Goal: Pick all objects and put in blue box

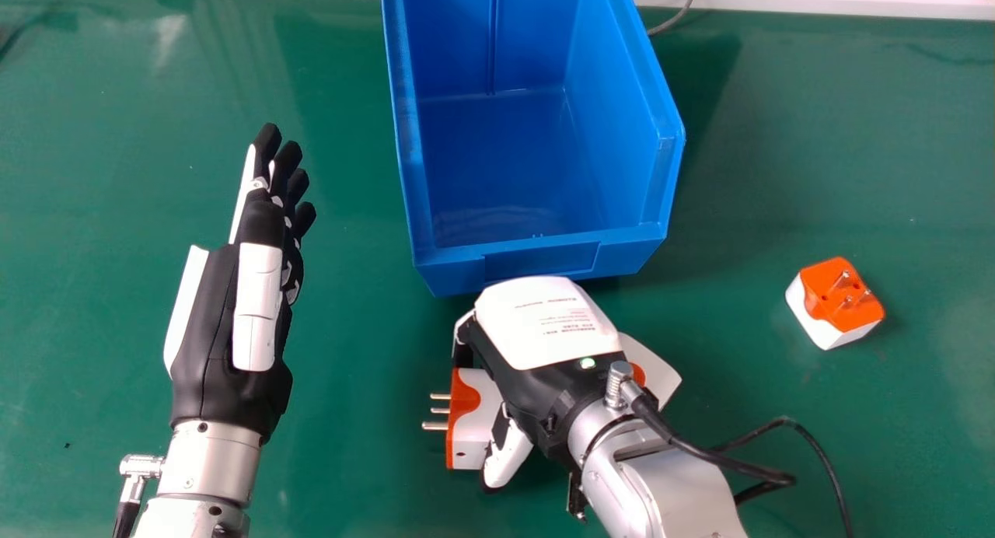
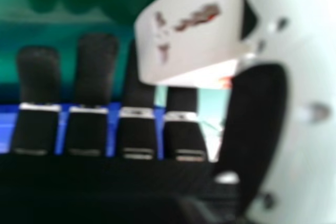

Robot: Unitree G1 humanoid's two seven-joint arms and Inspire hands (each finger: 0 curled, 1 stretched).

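Observation:
My right hand (image 1: 544, 367) is in front of the blue box (image 1: 536, 262), its fingers on the far side of a white and orange plug adapter (image 1: 474, 421) and its thumb on the near side. The adapter's pins point left. In the right hand view the white adapter (image 2: 189, 35) lies between my right hand's fingers (image 2: 94, 72) and thumb. Another white and orange thing (image 1: 659, 371) is partly hidden behind the hand. A third adapter (image 1: 839, 297) rests at the right with pins up. My left hand (image 1: 233, 312) is open, left of the box.
The green table (image 1: 116, 235) extends around the box. Black cable (image 1: 812, 437) loops beside my right forearm, and a grey cable (image 1: 675, 19) runs behind the box's right side. A pale ledge (image 1: 816, 1) borders the far edge.

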